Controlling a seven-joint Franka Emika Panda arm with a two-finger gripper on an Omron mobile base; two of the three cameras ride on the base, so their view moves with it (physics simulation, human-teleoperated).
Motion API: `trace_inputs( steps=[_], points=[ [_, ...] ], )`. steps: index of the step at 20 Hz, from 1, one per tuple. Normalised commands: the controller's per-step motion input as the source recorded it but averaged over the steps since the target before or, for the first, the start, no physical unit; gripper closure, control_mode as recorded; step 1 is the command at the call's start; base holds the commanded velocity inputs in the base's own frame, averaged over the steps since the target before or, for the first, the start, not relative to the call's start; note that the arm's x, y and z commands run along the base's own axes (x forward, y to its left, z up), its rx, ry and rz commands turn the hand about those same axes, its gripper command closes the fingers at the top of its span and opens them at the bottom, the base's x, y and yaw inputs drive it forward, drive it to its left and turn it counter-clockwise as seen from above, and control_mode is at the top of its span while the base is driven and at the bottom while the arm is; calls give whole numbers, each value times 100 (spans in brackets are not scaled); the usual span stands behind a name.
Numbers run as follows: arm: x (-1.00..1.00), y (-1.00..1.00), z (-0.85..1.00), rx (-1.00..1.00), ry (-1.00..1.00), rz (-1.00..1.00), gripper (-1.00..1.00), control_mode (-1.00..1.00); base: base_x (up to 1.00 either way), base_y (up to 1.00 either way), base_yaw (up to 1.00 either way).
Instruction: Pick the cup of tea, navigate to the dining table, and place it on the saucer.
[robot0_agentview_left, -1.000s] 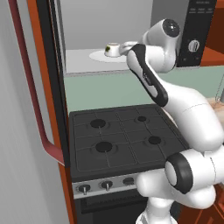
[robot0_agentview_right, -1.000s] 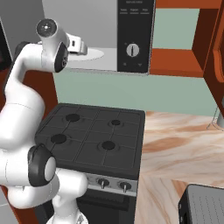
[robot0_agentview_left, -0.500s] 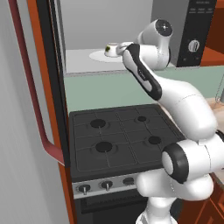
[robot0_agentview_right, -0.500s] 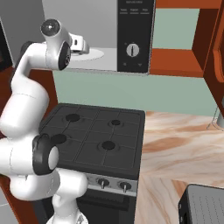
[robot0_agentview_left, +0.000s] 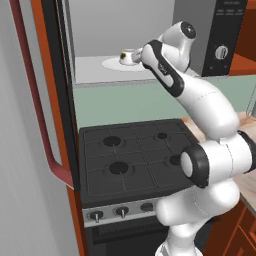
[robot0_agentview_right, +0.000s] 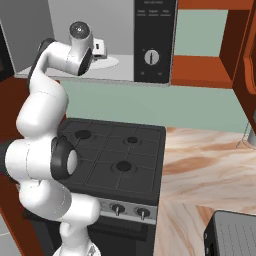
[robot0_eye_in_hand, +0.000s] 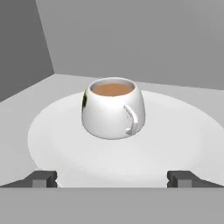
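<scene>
Cup of tea (robot0_eye_in_hand: 113, 114) upright near the middle of the large round white microwave plate (robot0_eye_in_hand: 57, 144), brown liquid up near the rim, small handle turned toward the camera and slightly right, dark mark on the left flank. Plate flat on the grey floor of the open microwave (robot0_agentview_left: 92, 70), back wall and one side wall closing a corner behind the cup.

Pincer (robot0_eye_in_hand: 113, 178) open wide, two dark fingertips (robot0_eye_in_hand: 43, 178) spread far apart at the near edge of the plate, cup centred between their lines yet well ahead of them, nothing touched, nothing held.

From the left base view: cup (robot0_agentview_left: 128, 57) small on the plate (robot0_agentview_left: 114, 64) inside the microwave cavity, white arm reaching up and in from the lower right, hand just beside the cup. From the right base view: the hand's pale tip poking into the cavity beside the black control panel (robot0_agentview_right: 152, 40) with its round dial.

Below the microwave, black four-burner stove (robot0_agentview_left: 132, 160) with knobs along its front edge. Tan marbled surface (robot0_agentview_right: 210, 165) to the right of the stove.
</scene>
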Motion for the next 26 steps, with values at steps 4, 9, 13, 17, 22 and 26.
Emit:
trace_inputs(
  steps=[4, 9, 13, 17, 22, 26],
  points=[
    [37, -2, 0, 0, 3, 16, -100, -100, 0, 0, 0],
    [26, 0, -13, 0, 0, 9, -100, -100, 0, 0, 0],
    [10, 0, -13, 0, -1, 3, -100, -100, 0, 0, 0],
    [26, 0, -2, 0, -5, 0, -100, -100, 0, 0, 0],
    [31, 0, 0, 0, -4, 0, -100, -100, 0, 0, 0],
    [14, 4, 0, 0, 0, 0, -100, -100, 0, 0, 0]
  ],
)
